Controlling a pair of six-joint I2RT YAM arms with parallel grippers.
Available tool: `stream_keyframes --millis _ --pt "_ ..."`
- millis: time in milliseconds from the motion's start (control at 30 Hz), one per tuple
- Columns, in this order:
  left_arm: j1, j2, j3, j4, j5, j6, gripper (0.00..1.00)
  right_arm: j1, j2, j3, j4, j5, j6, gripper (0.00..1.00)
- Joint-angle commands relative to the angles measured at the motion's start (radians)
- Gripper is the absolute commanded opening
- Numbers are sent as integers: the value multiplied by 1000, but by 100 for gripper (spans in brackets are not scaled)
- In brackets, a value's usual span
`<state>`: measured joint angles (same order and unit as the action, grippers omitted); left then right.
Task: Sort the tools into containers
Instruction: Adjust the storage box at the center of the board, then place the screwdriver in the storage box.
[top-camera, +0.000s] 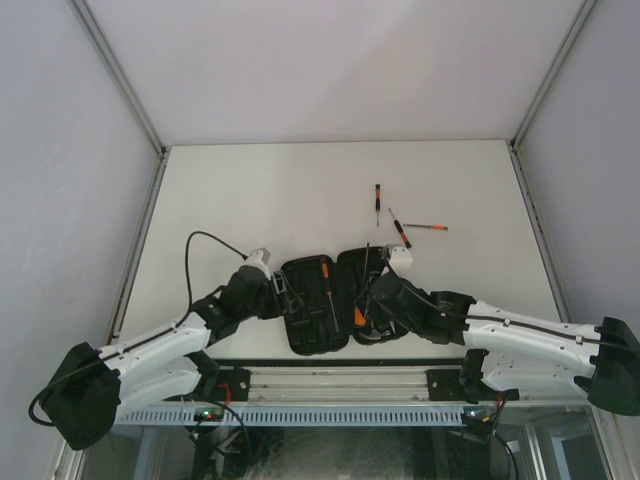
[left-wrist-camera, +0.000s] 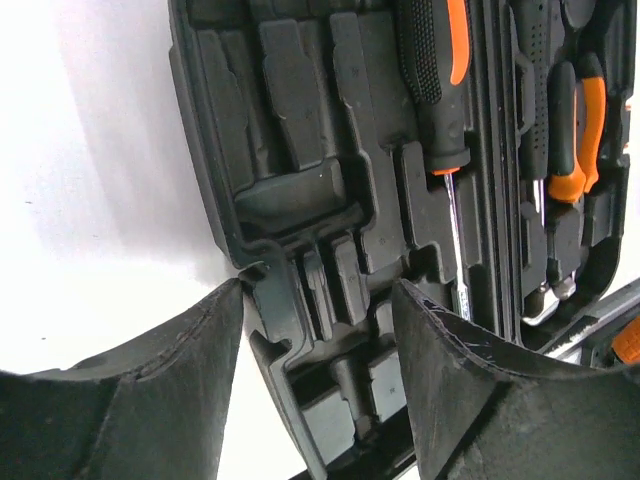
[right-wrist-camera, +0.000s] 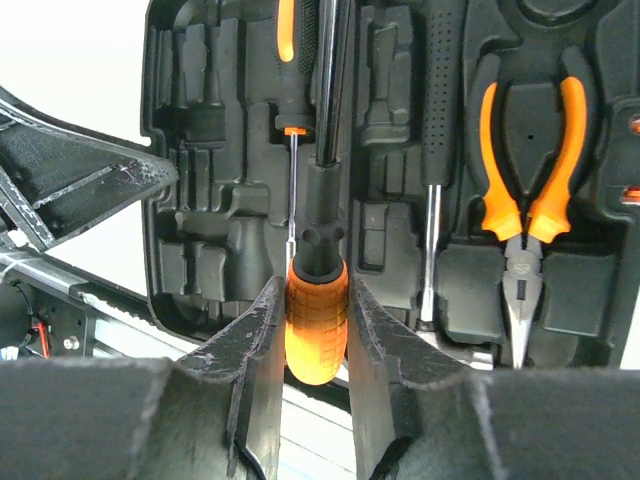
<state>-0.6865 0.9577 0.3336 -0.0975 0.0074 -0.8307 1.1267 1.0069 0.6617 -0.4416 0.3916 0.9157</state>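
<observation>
The black case (top-camera: 300, 335) lies open in the middle near the table's front edge. In its moulded slots rest orange-handled pliers (right-wrist-camera: 525, 150), an orange-and-black screwdriver (right-wrist-camera: 289, 60) and a black-handled tool (right-wrist-camera: 435, 120). My right gripper (right-wrist-camera: 315, 290) is shut on the orange butt of a long black-handled tool (right-wrist-camera: 318, 320) held over the case's hinge line. My left gripper (left-wrist-camera: 320, 300) is open, its fingers (left-wrist-camera: 180, 370) straddling the case's left rim (left-wrist-camera: 262, 330). Three thin screwdrivers (top-camera: 377, 197) (top-camera: 400, 228) (top-camera: 425, 227) lie on the table beyond the case.
A metal rail (top-camera: 330, 380) runs along the near edge between the arm bases. A black cable (top-camera: 195, 250) loops over the table behind the left arm. Frame posts and white walls close in the table on three sides.
</observation>
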Motion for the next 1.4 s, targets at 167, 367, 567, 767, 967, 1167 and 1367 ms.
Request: stream_keyframes --millis 167,367,567,767,967,1167,1367 --pt "-104 54 5 112 -8 -75 63 12 38 43 64 -38 0 0" --pt "-104 -5 44 -34 -138 -39 65 3 100 69 131 -174 -81 0" --pt "-101 -76 75 -151 -232 0 67 10 256 177 84 -266 -139 0" --pt "-101 -100 79 -193 -254 18 66 14 381 265 25 -289 -148 0" --pt "-101 -115 61 -192 -258 11 66 18 474 333 -59 -283 -137 0" --pt "-100 -98 62 -182 -249 11 66 18 513 332 -76 -286 -118 0" --pt "-101 -85 65 -170 -241 12 65 18 548 332 -69 -306 -121 1"
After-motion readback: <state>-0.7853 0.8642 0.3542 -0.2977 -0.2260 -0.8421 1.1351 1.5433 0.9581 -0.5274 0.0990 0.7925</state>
